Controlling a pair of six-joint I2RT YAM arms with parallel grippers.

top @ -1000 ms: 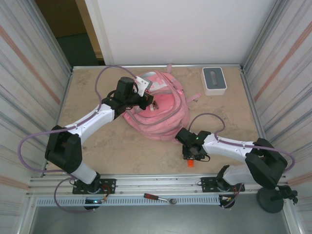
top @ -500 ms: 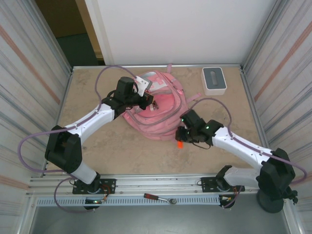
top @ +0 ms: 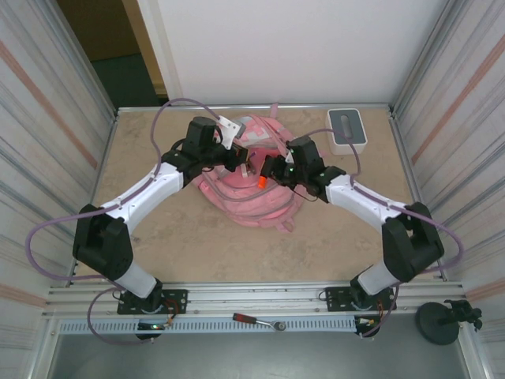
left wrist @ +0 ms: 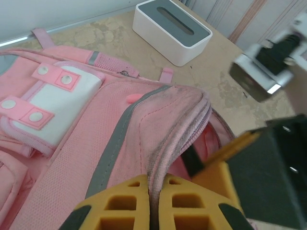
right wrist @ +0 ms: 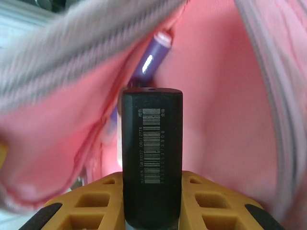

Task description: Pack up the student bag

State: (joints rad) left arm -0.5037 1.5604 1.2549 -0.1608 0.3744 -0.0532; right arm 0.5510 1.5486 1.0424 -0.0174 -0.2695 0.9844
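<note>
Pink student bag (top: 246,202) pinched open by left gripper (left wrist: 154,187); right gripper (right wrist: 152,188), clamping a black marker (right wrist: 151,139), should release deep inside.

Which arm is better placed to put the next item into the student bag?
Right: right pincer grips a black marker at the mouth of the student bag; left pincer is clamped on its rim.
</note>
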